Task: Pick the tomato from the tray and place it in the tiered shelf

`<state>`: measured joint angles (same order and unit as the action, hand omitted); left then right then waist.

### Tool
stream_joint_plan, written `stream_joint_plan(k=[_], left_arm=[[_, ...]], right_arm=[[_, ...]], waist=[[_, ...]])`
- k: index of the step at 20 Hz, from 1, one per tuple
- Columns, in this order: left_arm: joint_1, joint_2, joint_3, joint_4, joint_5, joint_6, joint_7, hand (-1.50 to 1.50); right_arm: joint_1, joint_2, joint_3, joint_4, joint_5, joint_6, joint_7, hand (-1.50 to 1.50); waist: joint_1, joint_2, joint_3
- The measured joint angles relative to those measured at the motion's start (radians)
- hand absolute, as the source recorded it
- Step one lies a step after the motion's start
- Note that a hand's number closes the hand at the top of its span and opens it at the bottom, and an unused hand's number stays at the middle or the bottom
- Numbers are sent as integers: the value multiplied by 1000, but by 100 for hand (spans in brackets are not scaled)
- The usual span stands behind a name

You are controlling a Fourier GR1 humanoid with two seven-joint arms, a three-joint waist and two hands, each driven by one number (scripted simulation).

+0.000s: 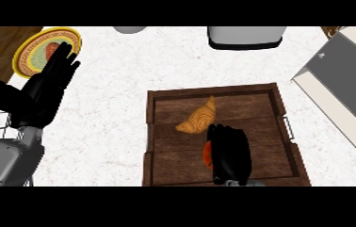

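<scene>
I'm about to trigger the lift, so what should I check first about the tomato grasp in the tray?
1. Right hand over the tomato: ok.
2. Grasp closed: cannot tell, the hand hides most of the tomato.
3. Tomato inside the wooden tray: ok.
4. Croissant clear of that hand: cannot tell, it lies close.
5. Left hand out of the way, open at the view's left: ok.

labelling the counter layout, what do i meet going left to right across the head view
plate → tray left rim → croissant → right hand → shelf. Left out: left hand overlaps the plate, tomato overlaps the right hand.
</scene>
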<state>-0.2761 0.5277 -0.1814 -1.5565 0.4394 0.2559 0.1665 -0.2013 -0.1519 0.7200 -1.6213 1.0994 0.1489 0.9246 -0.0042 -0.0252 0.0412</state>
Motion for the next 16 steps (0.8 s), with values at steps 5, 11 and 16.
stream_joint_plan(k=[5,11,16], left_arm=[[15,3,4,0,4,14,-2,0],[37,2,5,-1,10,13,-3,0],[69,-8,9,22,3,1,-26,0]], right_arm=[[141,-68,140,-170,-21,-23,-124,150],[305,-121,243,-422,-45,-131,-181,150],[381,-179,238,-697,1,-207,-174,150]], waist=[[-15,-7,-4],[-24,6,-16],[-28,13,-34]])
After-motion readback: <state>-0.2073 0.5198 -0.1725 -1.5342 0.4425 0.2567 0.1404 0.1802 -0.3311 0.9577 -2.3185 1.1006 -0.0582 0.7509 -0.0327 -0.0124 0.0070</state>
